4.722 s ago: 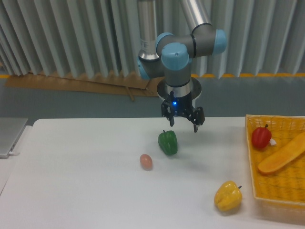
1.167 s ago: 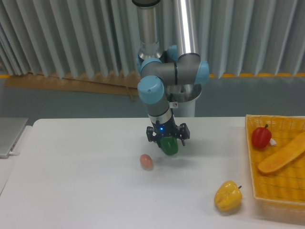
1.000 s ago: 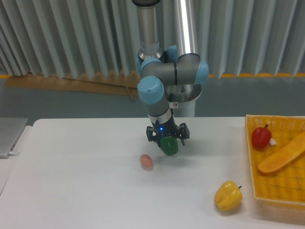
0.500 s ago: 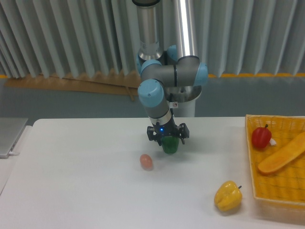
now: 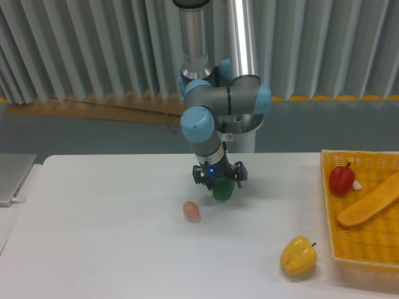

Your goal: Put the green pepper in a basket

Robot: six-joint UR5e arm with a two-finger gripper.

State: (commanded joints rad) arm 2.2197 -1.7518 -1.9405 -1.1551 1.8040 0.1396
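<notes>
While the arm reaches down over the middle of the white surface [image 5: 93,249], the pincer [image 5: 219,182] is pinching the green pepper [image 5: 222,189] from above, fingers on both sides of it, pepper roughly upright. Whether the pepper's bottom touches the surface or sits just off it cannot be told. A blue light shows on the pincer body. Small pinkish egg-shaped item [image 5: 192,211] lies on the surface just left and nearer than the pepper, apart from it. Yellow bell pepper [image 5: 298,255] sits near right, on the surface, just beside the near-left corner of the basket [image 5: 328,205]. Basket is at the right edge, cut off by the frame, well apart from the green pepper. Inside it: red pepper [image 5: 341,179] at the far left part, and an orange elongated vegetable [image 5: 369,200] lying diagonally beside it. Grey flat object [image 5: 12,177] at far left edge, partly off the surface. Corrugated grey wall behind.
</notes>
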